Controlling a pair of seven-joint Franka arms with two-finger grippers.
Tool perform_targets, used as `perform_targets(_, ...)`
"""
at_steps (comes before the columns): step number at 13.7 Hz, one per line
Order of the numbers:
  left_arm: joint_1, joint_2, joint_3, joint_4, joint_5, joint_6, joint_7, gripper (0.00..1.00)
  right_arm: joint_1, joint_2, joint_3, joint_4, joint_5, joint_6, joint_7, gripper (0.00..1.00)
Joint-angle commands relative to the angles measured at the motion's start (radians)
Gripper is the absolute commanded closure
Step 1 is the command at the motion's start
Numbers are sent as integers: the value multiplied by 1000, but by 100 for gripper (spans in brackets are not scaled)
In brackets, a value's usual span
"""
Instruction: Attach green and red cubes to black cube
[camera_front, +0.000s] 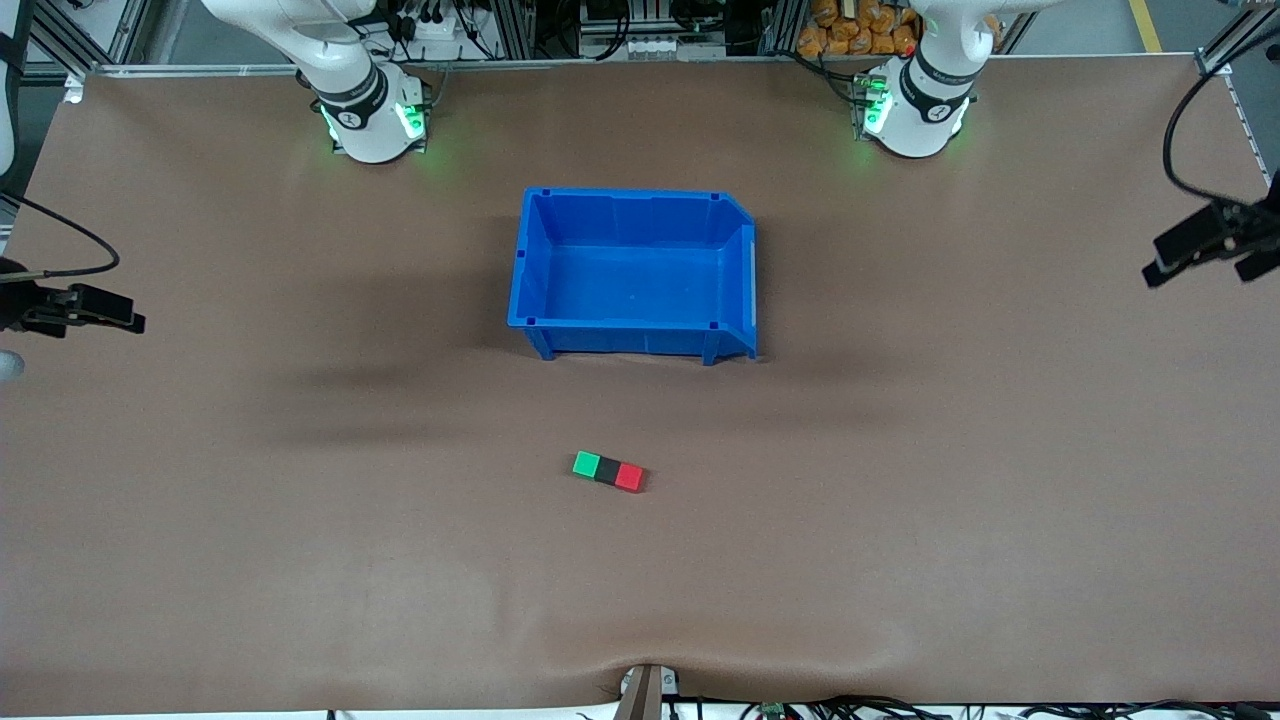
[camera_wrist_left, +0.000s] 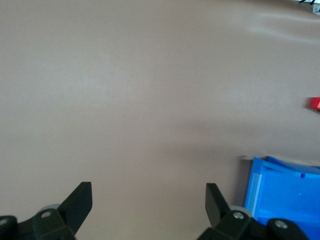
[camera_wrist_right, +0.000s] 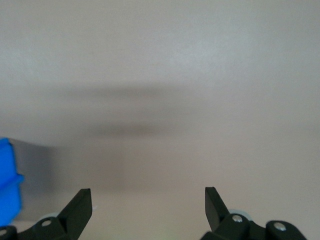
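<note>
**Three cubes joined, both grippers wide and up**

The green cube (camera_front: 586, 463), black cube (camera_front: 607, 470) and red cube (camera_front: 629, 477) lie touching in a row on the brown table (camera_front: 900, 500), nearer the front camera than the blue bin (camera_front: 634, 345). The left gripper (camera_wrist_left: 149, 205) hangs over the table's left-arm end, the right gripper (camera_wrist_right: 148, 204) over its right-arm end, both well apart from the cubes, fingers spread wide and holding nothing.

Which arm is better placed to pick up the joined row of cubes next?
Neither clearly: both wait, open, at the table's ends. I'd lean left: the left gripper sees the red cube, which sits at its end of the row beside the black cube and green cube. The right gripper sees none.
</note>
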Motion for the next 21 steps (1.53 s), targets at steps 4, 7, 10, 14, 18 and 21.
perform_targets(4, 25, -53, -3, -22, -7, 15, 76, 0, -3, -86, 11, -23, 19, -66, 81, 0)
perform_targets(7, 25, 5, 0, 40, -7, 13, 76, 0, -68, -127, 100, -33, 18, -92, 84, 0)
perform_targets(10, 21, 17, 0, 43, -7, 12, 74, 0, -95, -164, 143, -33, 4, -126, 84, 0)
perform_targets(14, 23, 19, 0, 43, -1, 12, 77, 0, -89, -194, 142, -48, 4, -141, 122, 0)
perform_targets(18, 23, 30, -2, 41, 20, -15, 90, 0, -90, -194, 143, -48, 3, -135, 113, 0)
perform_targets(21, 14, 31, -3, 23, 23, -33, 79, 0, -89, -192, 149, -48, -19, -131, 113, 0)
